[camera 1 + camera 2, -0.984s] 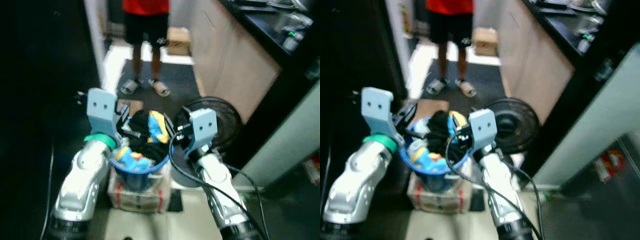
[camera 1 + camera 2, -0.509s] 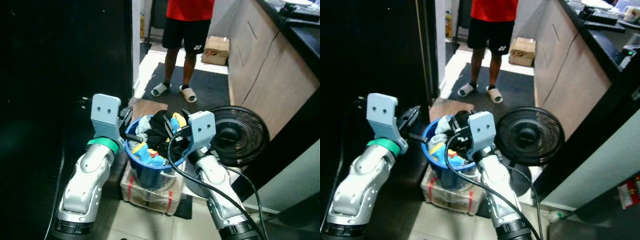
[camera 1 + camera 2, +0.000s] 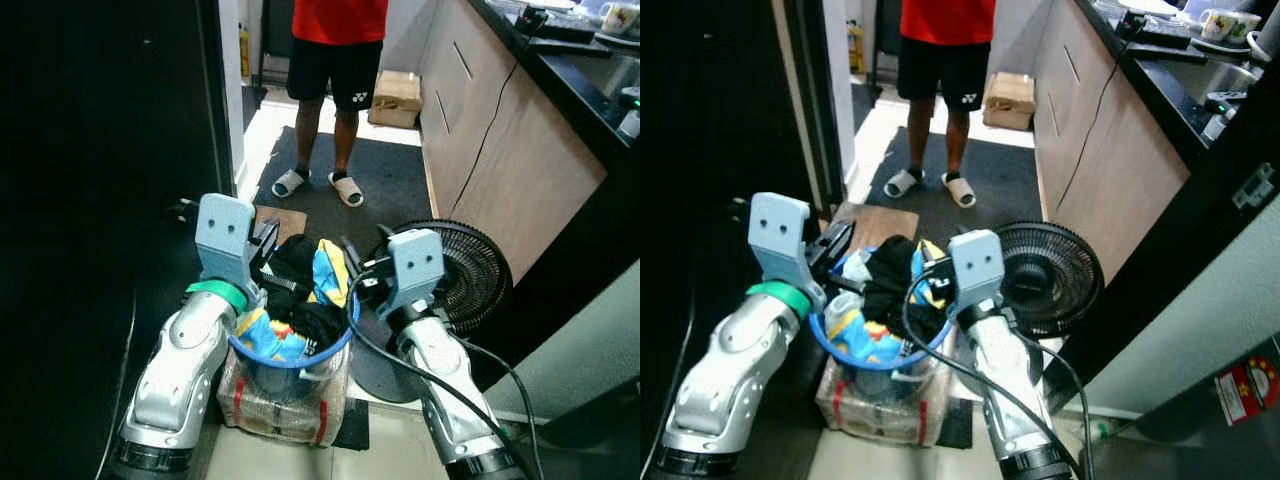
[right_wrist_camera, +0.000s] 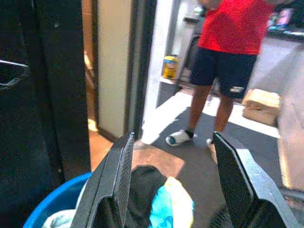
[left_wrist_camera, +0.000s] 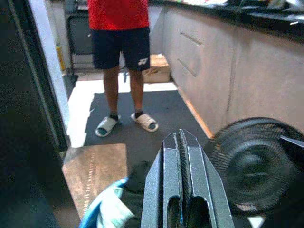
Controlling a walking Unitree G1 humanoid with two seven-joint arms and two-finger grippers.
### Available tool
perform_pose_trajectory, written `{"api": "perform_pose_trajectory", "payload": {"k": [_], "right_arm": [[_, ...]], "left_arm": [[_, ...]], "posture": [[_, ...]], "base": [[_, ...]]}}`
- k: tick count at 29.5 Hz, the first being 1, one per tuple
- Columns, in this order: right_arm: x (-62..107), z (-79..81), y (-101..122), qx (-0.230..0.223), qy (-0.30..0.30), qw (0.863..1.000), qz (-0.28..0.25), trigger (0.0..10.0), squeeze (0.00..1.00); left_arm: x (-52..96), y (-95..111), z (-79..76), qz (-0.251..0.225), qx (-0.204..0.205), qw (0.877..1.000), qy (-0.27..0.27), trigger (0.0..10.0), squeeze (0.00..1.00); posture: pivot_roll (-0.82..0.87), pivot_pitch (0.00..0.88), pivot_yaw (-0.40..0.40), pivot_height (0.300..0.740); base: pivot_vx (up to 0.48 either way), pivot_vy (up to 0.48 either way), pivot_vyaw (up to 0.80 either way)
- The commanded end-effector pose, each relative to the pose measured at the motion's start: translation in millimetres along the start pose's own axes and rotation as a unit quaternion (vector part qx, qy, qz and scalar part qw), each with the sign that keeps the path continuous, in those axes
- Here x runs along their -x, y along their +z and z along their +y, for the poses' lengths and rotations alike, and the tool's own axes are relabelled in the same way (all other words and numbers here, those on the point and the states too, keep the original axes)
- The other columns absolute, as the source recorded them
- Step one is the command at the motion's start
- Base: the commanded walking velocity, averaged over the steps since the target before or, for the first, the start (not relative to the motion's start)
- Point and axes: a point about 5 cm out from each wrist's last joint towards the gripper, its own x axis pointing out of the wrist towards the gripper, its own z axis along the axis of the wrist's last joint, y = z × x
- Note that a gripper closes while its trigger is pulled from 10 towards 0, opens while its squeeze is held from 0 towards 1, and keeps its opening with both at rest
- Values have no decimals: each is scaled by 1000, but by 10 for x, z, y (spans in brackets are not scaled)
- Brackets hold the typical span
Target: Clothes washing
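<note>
blue laundry basket (image 3: 335,345): round, plastic, standing on a wrapped box (image 3: 283,405) on the floor, directly in front of the robot and between its two arms. heaped with clothes (image 3: 305,290): black pieces on top, a yellow-and-light-blue piece toward the right rim, more yellow and blue toward the near rim, pale cloth on the left side.

left gripper (image 3: 266,240): raised at the basket's left rim, just above the heap. in the left wrist view its two fingers (image 5: 164,185) lie pressed together with nothing between them; the clothes and blue rim sit below and beyond the tips.

right gripper (image 3: 358,268): raised at the basket's right rim, beside the yellow-and-blue piece. in the right wrist view its fingers (image 4: 114,180) stand wide apart and bare; the black and yellow-blue clothes lie below, between the two fingers, and the blue rim to the left of them, not touched.

black floor fan (image 3: 470,275): just right of the basket, behind the right arm, facing up and forward.

brown floor mat (image 3: 278,218): just beyond the basket, at the foot of a dark doorway.

person (image 3: 335,60): standing well beyond the basket on a dark rug (image 3: 395,180), red shirt, dark shorts, pale slippers.

cardboard box (image 3: 395,95): on the floor behind the person.

beige cabinet front (image 3: 500,150): along the right, under a dark counter (image 3: 575,70).
</note>
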Motion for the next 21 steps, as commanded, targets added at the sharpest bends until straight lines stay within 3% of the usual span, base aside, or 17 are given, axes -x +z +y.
{"api": "perform_pose_trajectory", "payload": {"k": [1,9,21], "right_arm": [[11,16,-34,3,3,1000,7,10000,0],[13,20,-40,3,5,1000,8,10000,0],[23,32,-53,2,10,1000,10,10000,0]], "left_arm": [[9,-25,-9,4,1,1000,0,10000,0],[8,-32,-7,5,-1,1000,2,10000,0],[13,-52,-10,9,0,1000,3,10000,0]], "posture": [[138,14,-24,740],[138,15,-25,740],[137,18,-25,740]], "base": [[454,0,0],[314,0,0],[0,0,0]]}}
